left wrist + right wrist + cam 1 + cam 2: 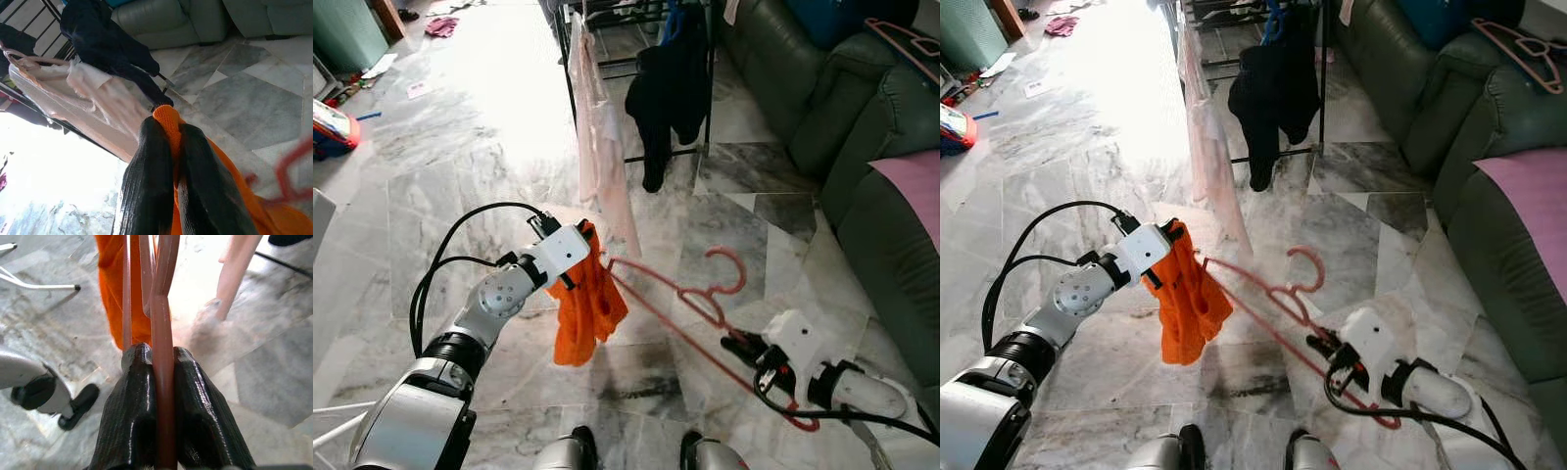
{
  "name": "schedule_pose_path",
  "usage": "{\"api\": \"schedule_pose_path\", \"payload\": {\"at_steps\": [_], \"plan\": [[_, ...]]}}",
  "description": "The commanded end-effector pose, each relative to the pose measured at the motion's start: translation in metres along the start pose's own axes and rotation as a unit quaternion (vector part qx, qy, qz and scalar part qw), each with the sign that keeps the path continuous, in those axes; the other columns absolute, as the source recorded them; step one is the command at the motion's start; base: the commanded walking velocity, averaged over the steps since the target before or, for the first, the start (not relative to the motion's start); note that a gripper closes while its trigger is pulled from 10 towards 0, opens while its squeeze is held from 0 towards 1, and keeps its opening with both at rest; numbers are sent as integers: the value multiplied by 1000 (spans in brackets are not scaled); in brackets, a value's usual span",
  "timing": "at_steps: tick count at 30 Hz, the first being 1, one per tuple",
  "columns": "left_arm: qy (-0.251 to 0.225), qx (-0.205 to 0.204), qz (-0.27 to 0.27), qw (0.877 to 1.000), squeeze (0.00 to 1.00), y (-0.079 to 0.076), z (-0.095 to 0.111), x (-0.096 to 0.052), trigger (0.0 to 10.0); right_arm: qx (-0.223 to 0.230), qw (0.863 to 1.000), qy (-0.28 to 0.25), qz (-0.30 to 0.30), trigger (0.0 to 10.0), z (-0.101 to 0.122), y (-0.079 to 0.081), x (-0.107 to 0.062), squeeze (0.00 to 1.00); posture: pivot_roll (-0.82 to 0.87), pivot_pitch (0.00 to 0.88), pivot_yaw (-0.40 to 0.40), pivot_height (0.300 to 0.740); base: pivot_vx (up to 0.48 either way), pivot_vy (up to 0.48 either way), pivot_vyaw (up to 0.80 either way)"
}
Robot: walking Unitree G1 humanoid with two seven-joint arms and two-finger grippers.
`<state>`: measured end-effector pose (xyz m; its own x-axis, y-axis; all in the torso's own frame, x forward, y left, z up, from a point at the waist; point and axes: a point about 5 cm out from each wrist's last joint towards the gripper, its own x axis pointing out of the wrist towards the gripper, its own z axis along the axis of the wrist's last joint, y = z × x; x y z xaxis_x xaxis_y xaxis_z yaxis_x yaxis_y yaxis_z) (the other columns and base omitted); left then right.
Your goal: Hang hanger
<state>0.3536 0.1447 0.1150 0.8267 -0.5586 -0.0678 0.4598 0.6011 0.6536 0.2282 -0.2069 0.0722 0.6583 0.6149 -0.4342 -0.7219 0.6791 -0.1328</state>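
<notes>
Two grippers carry two loads here: we hold the red plastic hanger (690, 304) slantwise in the air above the marble floor (460, 157), its hook curling upward toward the sofa side. Our right gripper (744, 345) has its two black fingers (132, 416) pressed together on the hanger's upper sloping arm, which runs straight up between them in the right wrist view, so the frame is kept steady. Our left gripper (576, 257) is closed on a fold of the orange cloth (590, 308), which dangles at the hanger's far end; pinching it there, we judge, holds the garment up so the hanger can be put into it. Ahead stands the drying rack (646, 20), already carrying a pale pink garment (602, 157) and a dark one (668, 93), well apart from the hanger, so the hanging itself is not yet done. A dark green sofa (862, 127) lines the right side.
</notes>
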Motion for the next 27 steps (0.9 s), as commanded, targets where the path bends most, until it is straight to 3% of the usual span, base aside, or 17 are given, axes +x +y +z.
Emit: {"api": "schedule_pose_path", "payload": {"at_steps": [1,10,16,27], "plan": [[1,4,1,1000,0,3,-2,-2,10000,0,1000,-1,18,10000,1,5,0,0,-112,220,80,740,0,0,0],[0,3,-1,1000,0,4,-3,-3,10000,-4,1000,15,23,10000,-2,7,1,0,-107,213,84,740,0,0,0],[-5,1,-6,1000,0,5,-2,-5,10000,-28,998,48,-19,10000,-11,-3,6,0,-104,213,84,740,0,0,0],[-33,-7,-17,999,0,2,1,-8,10000,17,996,67,-59,10000,-29,-10,18,0,-86,216,91,740,0,0,0]]}}
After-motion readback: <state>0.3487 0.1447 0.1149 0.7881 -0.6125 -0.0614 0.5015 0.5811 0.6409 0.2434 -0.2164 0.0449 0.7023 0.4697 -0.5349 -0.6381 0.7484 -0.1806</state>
